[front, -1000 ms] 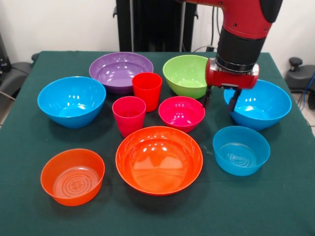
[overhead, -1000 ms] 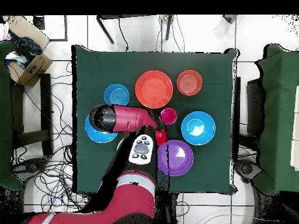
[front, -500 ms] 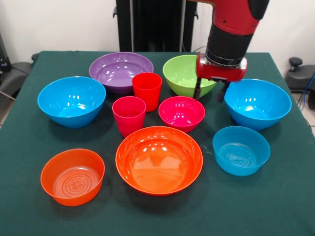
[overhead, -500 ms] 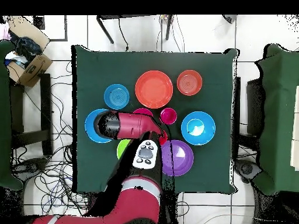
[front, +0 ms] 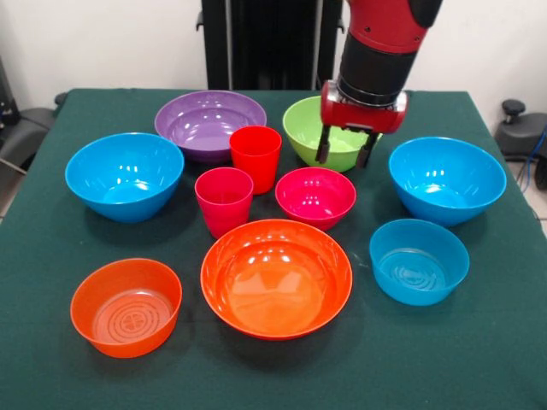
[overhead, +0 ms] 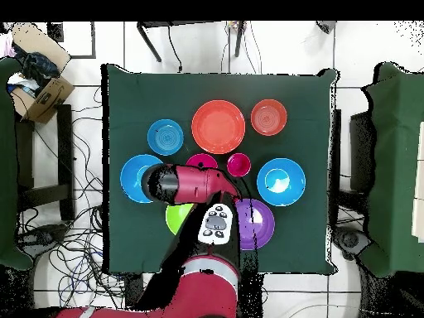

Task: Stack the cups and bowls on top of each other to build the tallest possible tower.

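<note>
Nothing stacked yet; all cups & bowls sit apart on the green table [front: 504,342]. Your gripper [front: 343,149] hangs over the front rim of the green bowl [front: 318,122], fingers apart, holding nothing, tips just above the rim as far as you can tell from the front.

Bowls look like thin glossy plastic: light, stiff, slick. Expect them to skate or tip if you push sideways. Take hold by the rim wall, one finger inside, one outside, straight down.

Layout from the front:
- purple bowl [front: 205,120] at back
- big blue bowls left [front: 120,171] & right [front: 449,175]
- pink bowl [front: 315,193] just in front of the gripper
- big orange bowl [front: 275,278] at centre front

The red cup [front: 255,154] & pink cup [front: 224,197] are narrow, so prob. best saved for the top.
</note>
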Robot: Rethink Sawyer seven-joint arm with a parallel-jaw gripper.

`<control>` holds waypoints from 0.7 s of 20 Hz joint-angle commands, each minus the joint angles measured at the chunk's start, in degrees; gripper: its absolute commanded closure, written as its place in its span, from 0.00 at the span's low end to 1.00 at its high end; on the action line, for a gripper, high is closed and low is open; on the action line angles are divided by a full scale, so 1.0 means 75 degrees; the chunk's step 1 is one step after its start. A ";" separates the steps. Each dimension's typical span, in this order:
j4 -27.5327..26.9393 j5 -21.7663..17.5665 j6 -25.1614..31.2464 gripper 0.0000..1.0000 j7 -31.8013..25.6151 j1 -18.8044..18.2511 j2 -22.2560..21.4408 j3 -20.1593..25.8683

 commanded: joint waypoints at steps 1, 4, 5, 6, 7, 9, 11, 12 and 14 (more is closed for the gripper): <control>0.0139 -0.0706 -0.0871 0.00 0.0412 -0.0148 0.0397 0.0536; 0.0127 -0.0825 -0.1118 0.00 0.0469 -0.0171 0.0519 0.0533; 0.0117 -0.0846 -0.1174 0.00 0.0490 -0.0178 0.0547 0.0539; 0.0106 -0.0866 -0.1280 0.00 0.0528 -0.0182 0.0597 0.0550; 0.0093 -0.0877 -0.1329 0.00 0.0553 -0.0179 0.0627 0.0556; 0.0081 -0.0867 -0.1448 0.00 0.0603 -0.0171 0.0677 0.0591; 0.0061 -0.0848 -0.1548 0.00 0.0646 -0.0157 0.0720 0.0622; 0.0046 -0.0834 -0.1588 0.00 0.0664 -0.0148 0.0737 0.0635; 0.0038 -0.0793 -0.1620 0.00 0.0693 -0.0115 0.0753 0.0629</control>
